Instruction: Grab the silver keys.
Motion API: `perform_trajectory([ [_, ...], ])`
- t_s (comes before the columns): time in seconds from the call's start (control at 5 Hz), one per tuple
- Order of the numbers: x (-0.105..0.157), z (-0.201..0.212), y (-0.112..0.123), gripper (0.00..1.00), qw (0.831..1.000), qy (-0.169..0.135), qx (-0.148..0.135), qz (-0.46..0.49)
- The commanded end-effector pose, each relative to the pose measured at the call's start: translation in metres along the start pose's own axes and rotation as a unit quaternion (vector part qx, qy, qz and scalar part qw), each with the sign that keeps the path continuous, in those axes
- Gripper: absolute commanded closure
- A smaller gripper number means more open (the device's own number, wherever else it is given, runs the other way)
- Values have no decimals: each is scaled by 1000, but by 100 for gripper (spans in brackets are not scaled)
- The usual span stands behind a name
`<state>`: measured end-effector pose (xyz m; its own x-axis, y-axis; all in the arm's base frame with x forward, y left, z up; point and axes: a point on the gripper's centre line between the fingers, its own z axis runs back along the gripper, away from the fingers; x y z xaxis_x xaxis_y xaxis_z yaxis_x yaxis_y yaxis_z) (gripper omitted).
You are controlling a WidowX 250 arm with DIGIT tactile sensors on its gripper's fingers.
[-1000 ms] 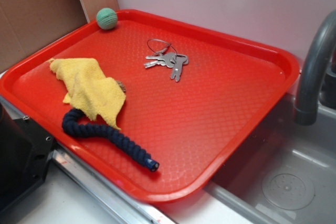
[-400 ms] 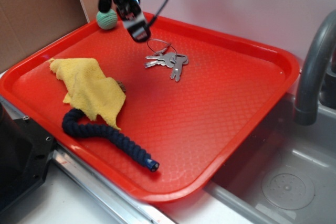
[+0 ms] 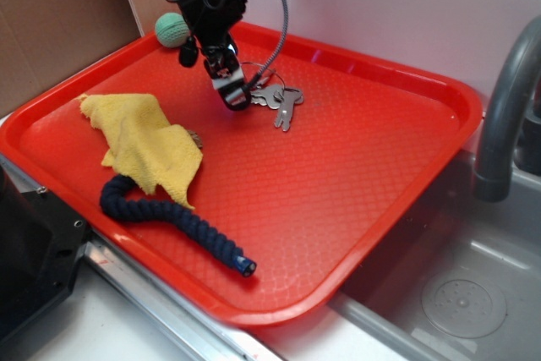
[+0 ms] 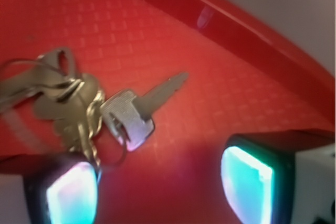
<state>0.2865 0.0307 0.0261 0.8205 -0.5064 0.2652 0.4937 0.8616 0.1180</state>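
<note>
The silver keys (image 3: 280,101) lie flat on a thin wire ring in the far middle of the red tray (image 3: 423,82). My gripper (image 3: 211,75) hangs low over the tray just left of them, open, one finger almost touching the left end of the bunch. In the wrist view the keys (image 4: 84,103) sit ahead and left of the gripper (image 4: 160,190). The left pad (image 4: 71,195) is right under the key ring, and bare tray (image 4: 236,93) shows between the pads. Nothing is held.
A green ball (image 3: 172,30) rests in the tray's far left corner. A yellow cloth (image 3: 144,137) and a dark blue rope (image 3: 182,221) lie at the tray's front left. A grey faucet (image 3: 507,107) and sink (image 3: 461,293) stand to the right.
The arm came in from the top, then dropped and moved right to the keys' left side. The keys have not moved.
</note>
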Motion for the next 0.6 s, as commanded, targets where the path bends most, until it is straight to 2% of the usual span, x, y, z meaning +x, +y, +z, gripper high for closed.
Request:
perform_trajectory([
  [0.0, 12, 22, -9, 0, 997, -49, -20, -63],
  [0.2, 10, 22, -8, 0, 993, -71, -29, -90],
  [0.4, 17, 25, -6, 0, 990, -94, -1, -106],
])
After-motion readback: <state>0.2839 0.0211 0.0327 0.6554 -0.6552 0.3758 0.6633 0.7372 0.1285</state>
